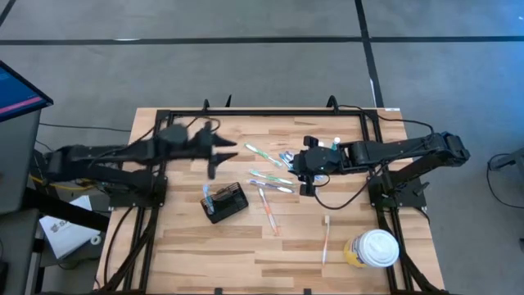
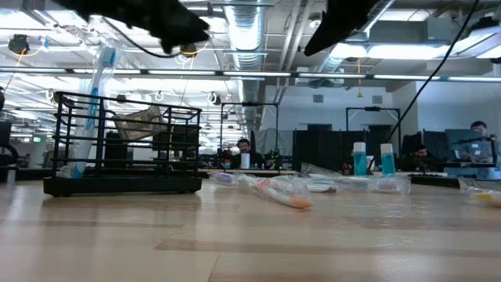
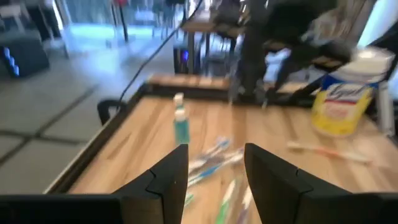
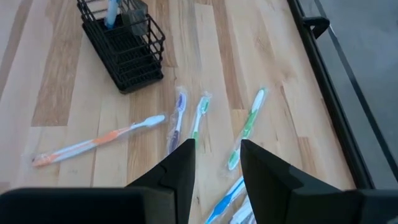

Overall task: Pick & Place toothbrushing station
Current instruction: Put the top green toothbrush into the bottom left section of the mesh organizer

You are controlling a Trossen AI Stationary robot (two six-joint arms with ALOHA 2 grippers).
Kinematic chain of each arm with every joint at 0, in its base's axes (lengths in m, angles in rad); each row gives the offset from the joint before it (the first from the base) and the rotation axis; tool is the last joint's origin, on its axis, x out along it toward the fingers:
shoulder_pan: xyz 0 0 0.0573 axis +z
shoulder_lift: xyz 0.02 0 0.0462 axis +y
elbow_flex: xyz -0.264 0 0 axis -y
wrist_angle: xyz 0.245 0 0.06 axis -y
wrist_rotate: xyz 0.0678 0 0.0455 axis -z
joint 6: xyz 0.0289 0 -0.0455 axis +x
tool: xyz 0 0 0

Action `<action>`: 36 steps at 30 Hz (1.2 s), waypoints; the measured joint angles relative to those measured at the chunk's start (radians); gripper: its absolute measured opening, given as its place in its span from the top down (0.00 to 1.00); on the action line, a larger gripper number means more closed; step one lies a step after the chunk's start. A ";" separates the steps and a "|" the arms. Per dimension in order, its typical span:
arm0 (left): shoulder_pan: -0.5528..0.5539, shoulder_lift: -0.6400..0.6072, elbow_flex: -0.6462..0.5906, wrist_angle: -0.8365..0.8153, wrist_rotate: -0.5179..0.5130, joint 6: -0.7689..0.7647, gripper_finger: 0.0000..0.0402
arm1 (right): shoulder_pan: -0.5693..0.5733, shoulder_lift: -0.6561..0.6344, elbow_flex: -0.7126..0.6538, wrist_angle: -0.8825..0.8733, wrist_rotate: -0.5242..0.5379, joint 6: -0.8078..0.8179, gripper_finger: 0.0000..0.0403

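Overhead, the black holder box (image 1: 224, 201) sits left of centre with one brush standing in it. Right gripper (image 1: 304, 182) hovers over the loose toothbrushes (image 1: 272, 176), fingers spread, empty; best lower straight onto one handle. Left gripper (image 1: 219, 156) is spread, raised near the box.

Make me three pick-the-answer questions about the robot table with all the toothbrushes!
1. Where is the yellow wipes tub?
A. Table's corner by the right arm
B. Inside the holder
C. Under the left arm

2. How many toothbrushes stand in the black holder?
A. None
B. One
C. Five

3. What are the right gripper jaws doing?
A. Squeezing a toothbrush
B. Open, holding nothing
C. Gripping the holder

Answers: 1 A, the high view shows it there. 2 B, one blue toothbrush stands inside. 3 B, wood shows between the jaws.
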 joint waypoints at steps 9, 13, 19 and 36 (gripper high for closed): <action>0.186 0.429 0.383 -0.276 0.196 0.077 0.63 | 0.010 0.008 -0.001 -0.013 -0.018 -0.001 0.71; 0.189 0.578 0.501 -0.328 0.198 0.140 0.63 | 0.022 0.008 -0.001 -0.043 -0.022 -0.001 0.71; 0.168 0.727 0.586 -0.374 0.184 0.183 0.63 | 0.048 0.008 -0.001 -0.083 -0.022 0.001 0.71; 0.054 0.907 0.593 -0.395 -0.095 0.469 0.63 | 0.091 0.008 -0.001 -0.083 -0.022 0.025 0.71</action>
